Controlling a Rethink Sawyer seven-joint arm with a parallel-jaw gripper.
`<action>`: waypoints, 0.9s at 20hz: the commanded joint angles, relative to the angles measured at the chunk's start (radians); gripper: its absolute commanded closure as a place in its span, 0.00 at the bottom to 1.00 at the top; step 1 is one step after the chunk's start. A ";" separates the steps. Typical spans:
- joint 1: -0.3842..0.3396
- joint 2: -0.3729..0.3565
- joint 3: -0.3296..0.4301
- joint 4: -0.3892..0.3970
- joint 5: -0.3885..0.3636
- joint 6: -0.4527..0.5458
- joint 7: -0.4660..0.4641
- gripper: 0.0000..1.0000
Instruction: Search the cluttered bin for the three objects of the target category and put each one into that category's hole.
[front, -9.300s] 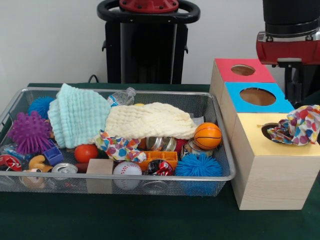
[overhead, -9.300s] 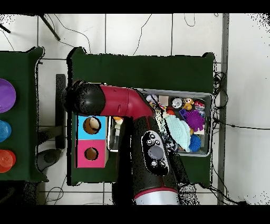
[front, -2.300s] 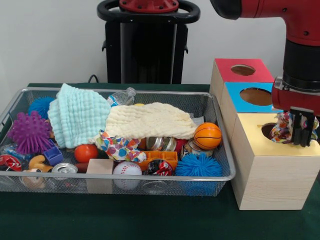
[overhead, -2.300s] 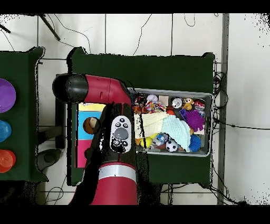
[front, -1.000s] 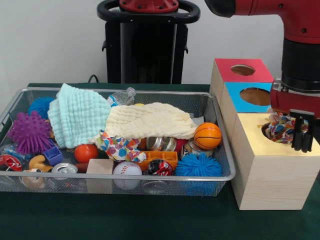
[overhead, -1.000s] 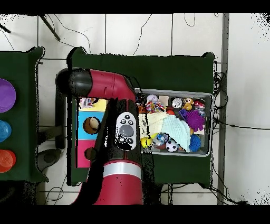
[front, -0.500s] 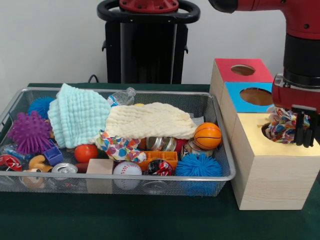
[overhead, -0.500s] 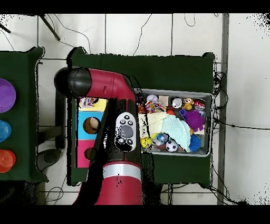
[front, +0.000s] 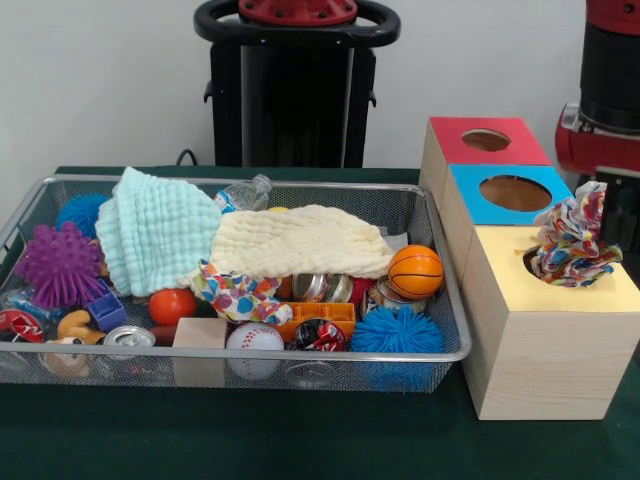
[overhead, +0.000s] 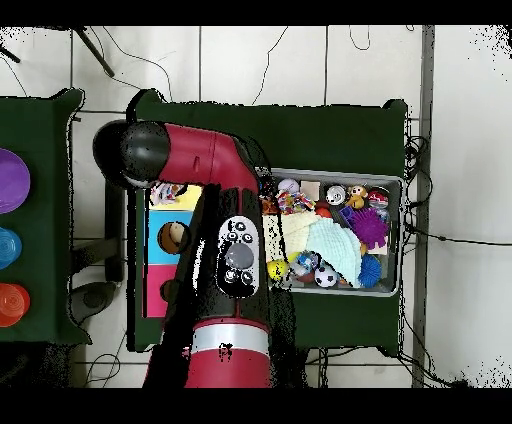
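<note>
Green tabletop carries the wire-mesh bin (front: 440, 262). One dotted fabric piece (front: 572, 243) stands bunched in the yellow box's hole (front: 532, 262). Gripper state cannot be determined.

mint-green towel (front: 158, 232) lies far left, touching the cream towel (front: 300, 242) to its right. small basketball (front: 415, 272) sits right, blue fuzzy ball (front: 397, 330) nearer. baseball (front: 255, 342) near centre, purple spiky ball (front: 58, 264) left.

Arm (overhead: 215, 250): red and black, crossing the coloured boxes.
Dotted fabric piece (overhead: 168, 192): on the yellow box top (overhead: 190, 199), beside the arm's gripper.
Wire bin (overhead: 388, 290): right of the arm, full of clutter.
</note>
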 joint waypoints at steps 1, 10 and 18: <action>-0.007 -0.045 0.066 0.045 0.040 0.141 0.156 1.00; -0.004 0.003 0.036 0.066 -0.008 0.080 0.127 1.00; -0.023 -0.018 0.030 0.107 -0.031 0.060 0.075 1.00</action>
